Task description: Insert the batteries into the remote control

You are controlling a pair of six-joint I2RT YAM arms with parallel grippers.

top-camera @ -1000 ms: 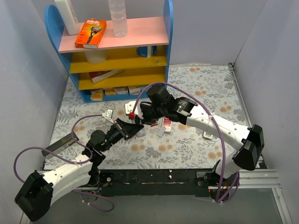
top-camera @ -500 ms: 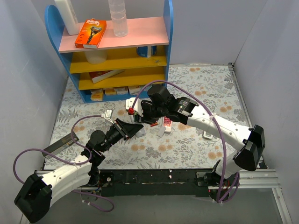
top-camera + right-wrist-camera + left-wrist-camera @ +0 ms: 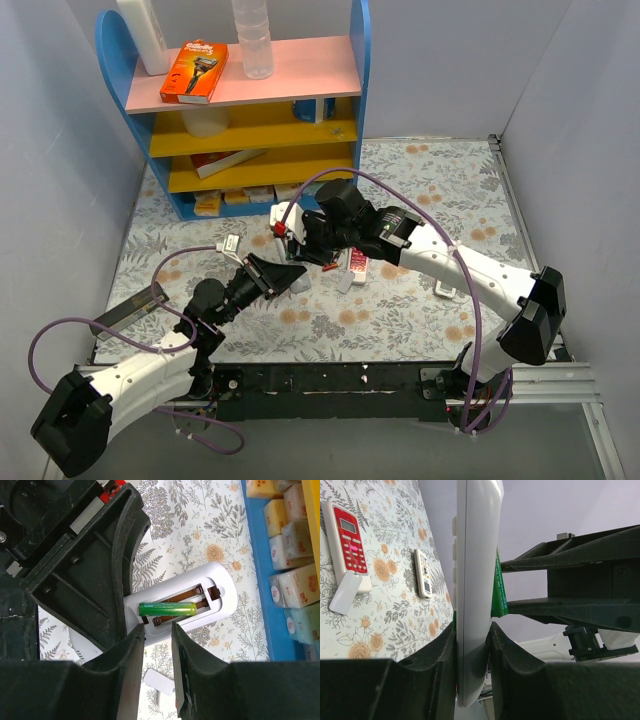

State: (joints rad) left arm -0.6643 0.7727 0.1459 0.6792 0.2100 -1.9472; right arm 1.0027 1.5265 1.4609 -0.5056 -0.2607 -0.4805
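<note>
My left gripper (image 3: 290, 274) (image 3: 472, 645) is shut on the white remote control (image 3: 472, 580), held on its edge above the mat. The right wrist view shows the remote's back (image 3: 167, 586) with the battery bay open. A green battery (image 3: 167, 609) (image 3: 498, 587) lies along the bay, standing a little proud of the back. My right gripper (image 3: 300, 242) (image 3: 158, 630) is just behind the battery. Its jaws stand narrowly apart with nothing between them, their tips at the battery. No other battery shows in the bay.
A red-and-white remote (image 3: 347, 545) (image 3: 356, 262) and a loose white cover (image 3: 345, 592) (image 3: 157, 682) lie on the floral mat. A narrower white remote (image 3: 423, 572) lies further off. The blue shelf unit (image 3: 185, 200) with small packets (image 3: 295, 555) stands close behind.
My right gripper has turned a little, almost in place. The left arm and the remote have barely moved.
</note>
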